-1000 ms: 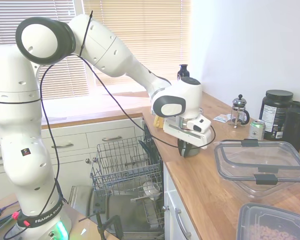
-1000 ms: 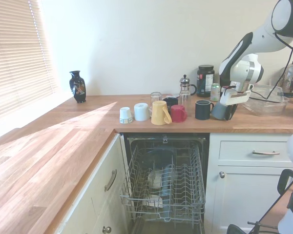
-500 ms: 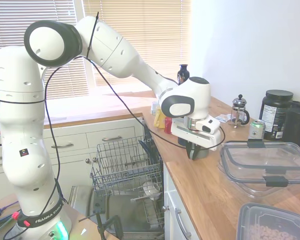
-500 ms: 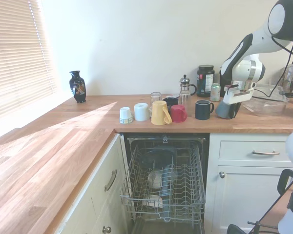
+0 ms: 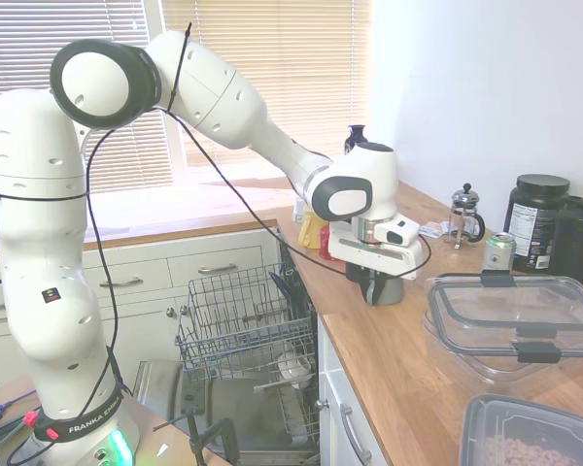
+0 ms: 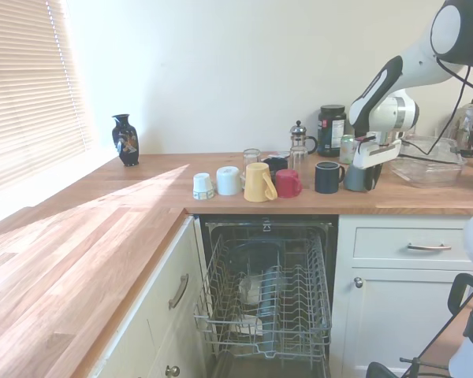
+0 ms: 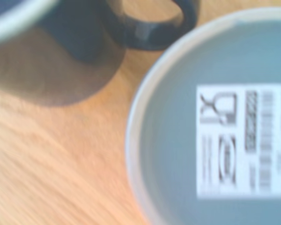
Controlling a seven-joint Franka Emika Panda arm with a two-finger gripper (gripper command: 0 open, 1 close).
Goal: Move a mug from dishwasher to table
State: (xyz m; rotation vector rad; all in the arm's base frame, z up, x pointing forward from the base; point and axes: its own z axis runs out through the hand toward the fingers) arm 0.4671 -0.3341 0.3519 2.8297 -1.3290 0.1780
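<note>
Second exterior view shows you the gripper [image 6: 365, 175] clamped around the mug [image 6: 356, 178], which stands upside down on the table [image 6: 410, 201], directly beneath the wrist. Just beside the jaws sits the black mug [image 6: 328, 177], so release and withdraw straight upward.

Slate-grey mug [image 6: 356, 178] upside down on the wooden table [image 6: 221, 206] — label on its underside; dishwasher [image 6: 266, 303] at its seven o'clock, door down — rack out.
</note>
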